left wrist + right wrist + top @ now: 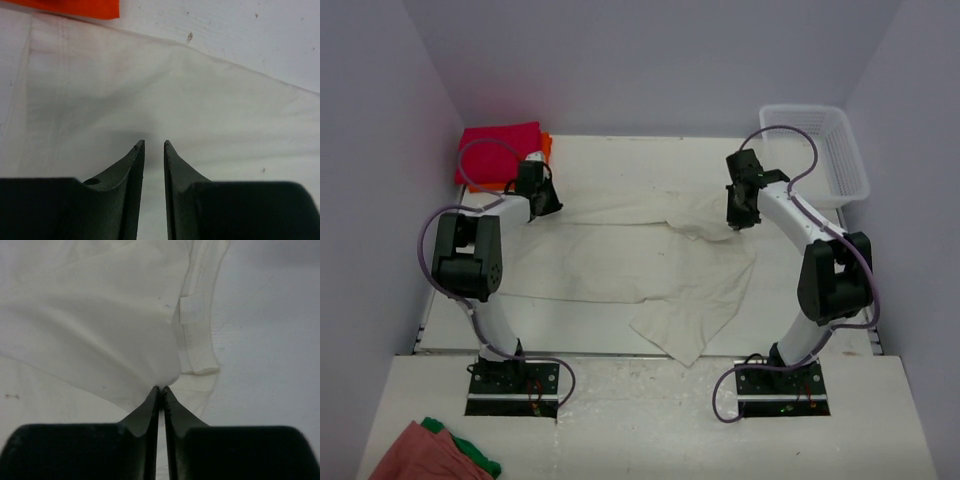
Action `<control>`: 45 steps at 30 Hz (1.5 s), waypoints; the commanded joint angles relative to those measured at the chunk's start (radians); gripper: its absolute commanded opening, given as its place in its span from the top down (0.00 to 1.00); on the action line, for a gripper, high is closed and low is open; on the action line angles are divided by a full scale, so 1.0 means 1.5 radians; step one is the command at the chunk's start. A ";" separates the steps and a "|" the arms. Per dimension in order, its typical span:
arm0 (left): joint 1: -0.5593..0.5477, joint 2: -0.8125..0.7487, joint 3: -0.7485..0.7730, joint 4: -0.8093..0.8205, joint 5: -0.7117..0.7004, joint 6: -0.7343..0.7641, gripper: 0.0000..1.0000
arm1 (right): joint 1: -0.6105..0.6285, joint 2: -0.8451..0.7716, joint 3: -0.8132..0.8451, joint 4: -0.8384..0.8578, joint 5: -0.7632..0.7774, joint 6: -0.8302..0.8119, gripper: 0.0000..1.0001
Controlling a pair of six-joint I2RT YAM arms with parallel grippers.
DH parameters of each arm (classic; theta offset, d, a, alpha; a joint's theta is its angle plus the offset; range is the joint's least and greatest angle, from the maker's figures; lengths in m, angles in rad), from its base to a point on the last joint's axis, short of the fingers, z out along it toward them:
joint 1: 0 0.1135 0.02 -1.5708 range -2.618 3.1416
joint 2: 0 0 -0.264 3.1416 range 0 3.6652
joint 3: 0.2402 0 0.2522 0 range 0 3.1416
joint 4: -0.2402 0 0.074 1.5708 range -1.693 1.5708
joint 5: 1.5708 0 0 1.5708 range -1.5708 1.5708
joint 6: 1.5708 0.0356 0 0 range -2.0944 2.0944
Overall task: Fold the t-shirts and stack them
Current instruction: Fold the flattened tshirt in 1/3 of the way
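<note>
The cream-white t-shirt lies spread and wrinkled across the middle of the table. My left gripper hovers at its far left corner. In the left wrist view the left gripper is open by a narrow gap, with nothing between the fingers and the cream cloth below. My right gripper is at the shirt's far right. Close up, the right gripper is shut on a pinched fold of the cream shirt, beside its collar. The magenta-red shirt lies folded at the far left on the orange one.
A white mesh basket stands at the far right corner. Salmon-pink and green cloths lie on the near shelf at the bottom left. An edge of the orange shirt shows just beyond the cream shirt's corner.
</note>
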 commanded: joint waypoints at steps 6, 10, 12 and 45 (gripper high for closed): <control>-0.002 -0.001 0.034 0.041 0.024 0.023 0.78 | 0.003 0.000 -0.023 -0.011 0.063 0.012 0.41; -0.002 -0.026 0.032 0.041 0.024 0.021 0.78 | 0.036 -0.017 0.028 -0.018 0.015 0.008 0.37; -0.004 -0.044 0.029 0.041 0.049 0.012 0.78 | 0.049 -0.008 0.052 -0.021 0.015 0.011 0.37; -0.484 0.094 0.145 0.094 0.003 0.021 0.73 | 0.036 -0.094 -0.047 0.022 -0.037 0.043 0.45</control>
